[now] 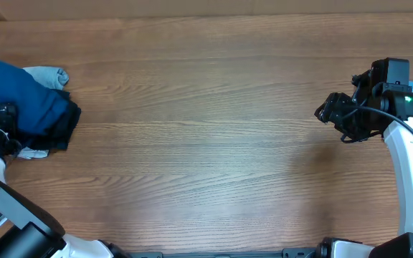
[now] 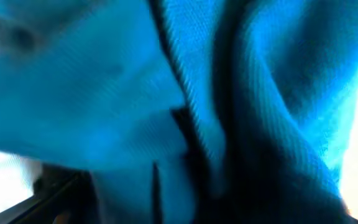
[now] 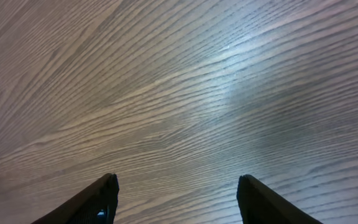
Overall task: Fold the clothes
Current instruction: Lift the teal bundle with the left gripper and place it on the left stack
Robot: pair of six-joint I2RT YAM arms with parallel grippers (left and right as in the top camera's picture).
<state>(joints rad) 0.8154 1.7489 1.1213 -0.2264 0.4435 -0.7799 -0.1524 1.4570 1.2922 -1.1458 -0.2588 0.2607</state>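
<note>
Shirt (image 2: pixel 104 112): soft, light, floppy knit, bunched right at left claw (image 1: pixel 1 119), which is wide open. Right claw (image 3: pixel 178 182) part open, empty. Pinch hem corners.

You see a desk (image 1: pixel 206 165) of warm mid-brown wood, its grain running in long darker streaks. In the right wrist view the same grain reads greyer, with a pale sheen across the middle. The clothes (image 1: pixel 9 86) are plain royal blue with no print. Up close in the left wrist view they turn a brighter blue with a fine ribbed knit and near-black shadows in the folds. Beside them you have a pale grey-blue denim piece (image 1: pixel 49 74), a near-black garment (image 1: pixel 64 123) and a whitish scrap (image 1: pixel 33 153). Your right pincer (image 3: pixel 178 180) is black, its arm (image 1: pixel 407 172) white, with one small green light (image 1: pixel 409 99).
</note>
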